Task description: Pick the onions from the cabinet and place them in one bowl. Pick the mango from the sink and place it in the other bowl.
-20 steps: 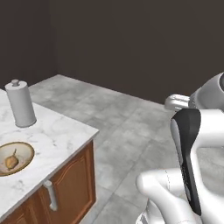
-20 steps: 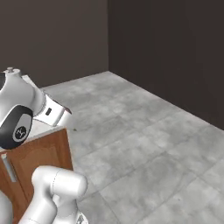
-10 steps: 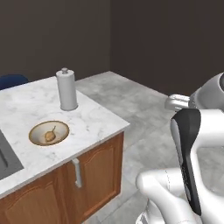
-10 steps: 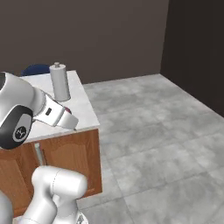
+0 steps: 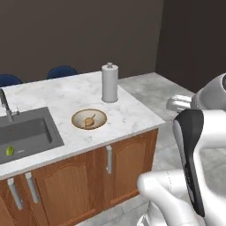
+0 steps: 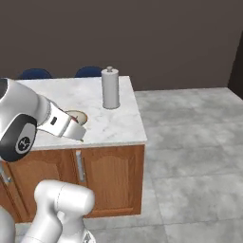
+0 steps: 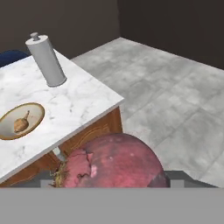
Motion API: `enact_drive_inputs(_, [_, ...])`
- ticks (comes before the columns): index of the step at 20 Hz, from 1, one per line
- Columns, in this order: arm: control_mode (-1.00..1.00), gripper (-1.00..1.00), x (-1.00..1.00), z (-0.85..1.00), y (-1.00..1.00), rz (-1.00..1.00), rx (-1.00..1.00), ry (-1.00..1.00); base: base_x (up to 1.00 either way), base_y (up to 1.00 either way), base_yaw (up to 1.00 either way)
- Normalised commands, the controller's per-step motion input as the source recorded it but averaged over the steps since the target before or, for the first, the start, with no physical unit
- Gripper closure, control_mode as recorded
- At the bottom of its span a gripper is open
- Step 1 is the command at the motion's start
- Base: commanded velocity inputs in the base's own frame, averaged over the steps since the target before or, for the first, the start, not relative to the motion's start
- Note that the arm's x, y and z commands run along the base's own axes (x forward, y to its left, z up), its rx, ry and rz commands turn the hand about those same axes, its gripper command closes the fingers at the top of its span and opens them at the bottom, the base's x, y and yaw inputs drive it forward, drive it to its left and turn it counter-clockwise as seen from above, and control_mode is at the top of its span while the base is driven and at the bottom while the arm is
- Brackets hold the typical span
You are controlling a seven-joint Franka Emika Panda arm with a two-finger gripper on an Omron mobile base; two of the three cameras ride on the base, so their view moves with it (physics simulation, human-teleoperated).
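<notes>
A reddish-purple onion sits large at the bottom of the hand view, and my gripper is shut on it, its fingertips hidden behind the bulb. The hand hangs near the marble counter's front edge, close to the shallow tan bowl. A tan onion with a thin stem lies inside this bowl. The yellow-green mango rests in the grey sink at the left. The cabinet and the other bowl are out of view.
A grey paper-towel holder stands upright on the white marble counter behind the bowl. A faucet rises beside the sink. Blue chairs stand beyond the island. Wooden cupboard doors face me, with grey floor to the right.
The whole picture has swung as the base moved: the island counter now lies more fully in view, with the sink and mango showing. The reddish-purple onion stays in my grip.
</notes>
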Motion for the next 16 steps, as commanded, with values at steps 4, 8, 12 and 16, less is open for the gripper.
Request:
enact_drive_inputs(4, [1.00, 1.00, 0.00, 0.00, 0.00, 0.00, 0.00, 0.00, 0.00, 0.71, 0.31])
enact_drive_inputs(8, [1.00, 1.00, 0.00, 0.00, 0.00, 0.00, 0.00, 0.00, 0.04, 0.86, 0.23])
enact_drive_inputs(12, [1.00, 1.00, 0.00, 0.00, 0.00, 0.00, 0.00, 0.00, 0.17, 0.86, 0.20])
enact_drive_inputs(16, [1.00, 1.00, 0.00, 0.00, 0.00, 0.00, 0.00, 0.00, 0.39, 0.42, 0.06])
